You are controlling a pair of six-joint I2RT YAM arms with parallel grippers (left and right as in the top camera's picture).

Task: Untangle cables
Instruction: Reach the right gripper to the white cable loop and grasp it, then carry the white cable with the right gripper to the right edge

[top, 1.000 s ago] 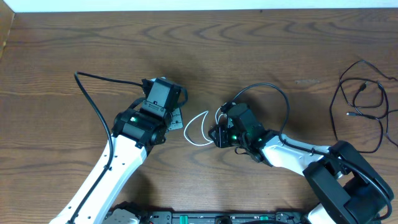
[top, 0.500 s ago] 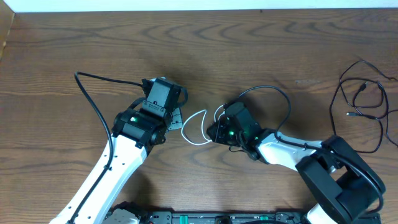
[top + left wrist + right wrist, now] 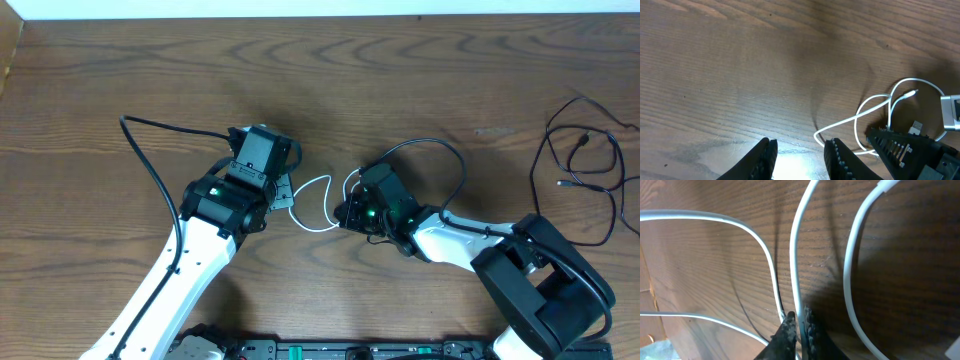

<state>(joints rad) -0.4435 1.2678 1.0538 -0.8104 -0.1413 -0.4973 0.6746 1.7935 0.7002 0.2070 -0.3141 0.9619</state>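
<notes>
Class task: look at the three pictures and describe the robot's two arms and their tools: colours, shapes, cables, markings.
Both the left arm and right arm have white tubular links joined by chunky black housings, each showing a small green light. A thin black cord arcs beside each arm. The left tool and right tool have dark, narrow fingers with ridged inner faces.

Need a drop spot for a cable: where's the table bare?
Bare: table's far strip; left of the left arm and its cord; near edge between it and the right arm. Crowded: white cable between left gripper and right gripper; black cable at the right edge.
</notes>
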